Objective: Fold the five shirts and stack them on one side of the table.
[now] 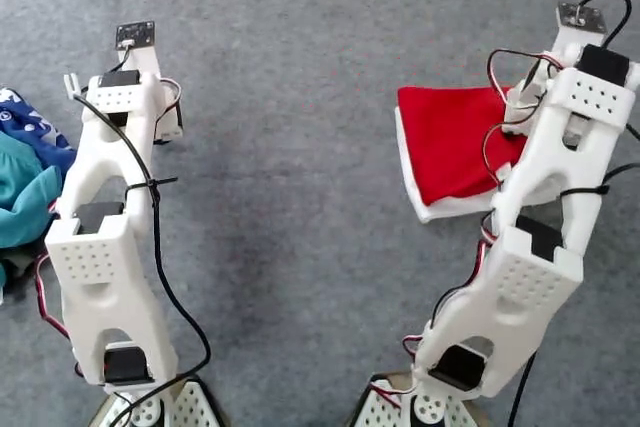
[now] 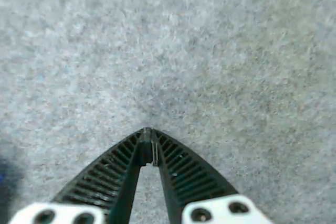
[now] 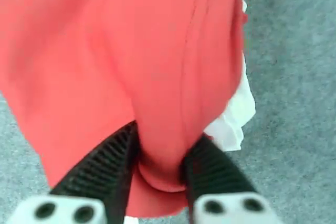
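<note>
Fabric of the red shirt (image 3: 131, 61) is being pinched between the two fingers of the right claw (image 3: 161, 139), with a raised fold being gripped there. The shirt is being carried by the grey counter (image 1: 300, 127) on its right side, under the right arm, and a white layer (image 1: 440, 209) is being shown along its near edge. The left claw (image 2: 147, 141) is being held closed, tips touching with nothing between them, over bare counter. At the counter's left edge, blue and teal shirts (image 1: 25, 172) are being seen bunched beside the left arm.

Red shirt (image 1: 445, 142) partly under right arm (image 1: 585, 112), teal shirt (image 1: 25, 197) cut by edge
</note>
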`<state>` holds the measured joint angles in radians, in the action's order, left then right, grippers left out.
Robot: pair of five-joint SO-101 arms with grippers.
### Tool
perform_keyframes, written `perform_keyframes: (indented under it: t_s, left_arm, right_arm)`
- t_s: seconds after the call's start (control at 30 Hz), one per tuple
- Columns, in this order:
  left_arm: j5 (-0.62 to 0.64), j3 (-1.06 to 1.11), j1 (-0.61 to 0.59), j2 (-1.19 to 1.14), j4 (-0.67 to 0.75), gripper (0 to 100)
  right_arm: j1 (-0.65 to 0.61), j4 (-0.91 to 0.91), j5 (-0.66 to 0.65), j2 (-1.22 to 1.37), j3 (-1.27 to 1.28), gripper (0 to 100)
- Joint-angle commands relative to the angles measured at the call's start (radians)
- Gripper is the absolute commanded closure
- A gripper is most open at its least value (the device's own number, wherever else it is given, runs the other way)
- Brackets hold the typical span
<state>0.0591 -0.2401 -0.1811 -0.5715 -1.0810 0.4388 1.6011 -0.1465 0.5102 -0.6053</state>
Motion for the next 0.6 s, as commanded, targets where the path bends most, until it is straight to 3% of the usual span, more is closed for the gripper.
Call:
perform_keyframes:
  t_s: [0.0,0.03,0.1,0.27,0.43,0.57]
  left_arm:
    - [-0.011,-0.016,0.01,0.014,0.005,97]
    - [-0.011,-0.016,0.01,0.014,0.005,97]
    - [-0.011,-0.016,0.012,0.014,0.008,97]
    - [-0.011,-0.016,0.012,0.014,0.011,97]
    - [-0.006,-0.013,0.013,0.017,0.011,97]
    - [0.061,-0.058,0.013,0.046,-0.023,97]
  right_arm:
    - [0.034,-0.003,-0.005,-0.019,-0.036,57.4]
    - [0.04,0.005,-0.005,-0.028,-0.054,51.5]
    - [0.044,0.032,-0.005,-0.044,-0.093,49.7]
    - [0.029,0.078,0.0,-0.058,-0.197,67.0]
    - [-0.061,0.074,0.04,-0.053,-0.226,97.2]
    - [-0.173,0.058,0.253,-0.047,-0.225,93.8]
